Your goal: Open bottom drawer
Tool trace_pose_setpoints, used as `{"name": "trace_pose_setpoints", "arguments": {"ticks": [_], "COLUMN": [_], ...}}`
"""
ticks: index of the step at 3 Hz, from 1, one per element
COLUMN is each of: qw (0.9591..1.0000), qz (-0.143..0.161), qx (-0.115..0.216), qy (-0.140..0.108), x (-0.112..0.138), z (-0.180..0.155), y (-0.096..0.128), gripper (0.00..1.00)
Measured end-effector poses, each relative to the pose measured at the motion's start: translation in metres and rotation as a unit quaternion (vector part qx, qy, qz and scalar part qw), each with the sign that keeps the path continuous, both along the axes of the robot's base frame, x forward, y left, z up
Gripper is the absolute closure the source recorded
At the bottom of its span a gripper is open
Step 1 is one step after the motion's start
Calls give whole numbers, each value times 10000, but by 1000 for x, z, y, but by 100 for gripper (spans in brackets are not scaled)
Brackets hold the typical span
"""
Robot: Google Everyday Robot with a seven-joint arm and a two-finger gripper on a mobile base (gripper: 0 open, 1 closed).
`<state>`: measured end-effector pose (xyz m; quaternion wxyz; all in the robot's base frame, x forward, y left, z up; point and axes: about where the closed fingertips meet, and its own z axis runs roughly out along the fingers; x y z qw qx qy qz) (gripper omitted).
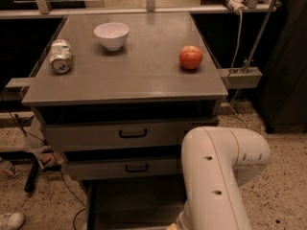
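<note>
The grey cabinet has three drawers. The top drawer front has the longer black handle. The mid-sized front below it has a shorter handle. The bottom drawer stands pulled out toward me. Its plain grey inside shows at the bottom of the camera view, and its front and handle are cut off by the lower edge. My white arm fills the lower right and runs down out of the frame. The gripper is out of view, below the lower edge.
On the cabinet top lie a crushed can, a white bowl and a red apple. A metal stand with cables is at the right. A black pole and a shoe are on the speckled floor at the left.
</note>
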<state>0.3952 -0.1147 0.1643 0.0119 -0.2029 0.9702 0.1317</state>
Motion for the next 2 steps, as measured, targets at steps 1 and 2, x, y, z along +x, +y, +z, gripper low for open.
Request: {"name": "trace_pose_setpoints", "arguments": {"ticks": [1,2], "qw": [10000,9999], "qz": [-21,-89], "qx": [-6,-63], "qy": [9,71], "x": [3,4], "z": [0,-1], "y": [2,-2], "gripper": [0,0]}}
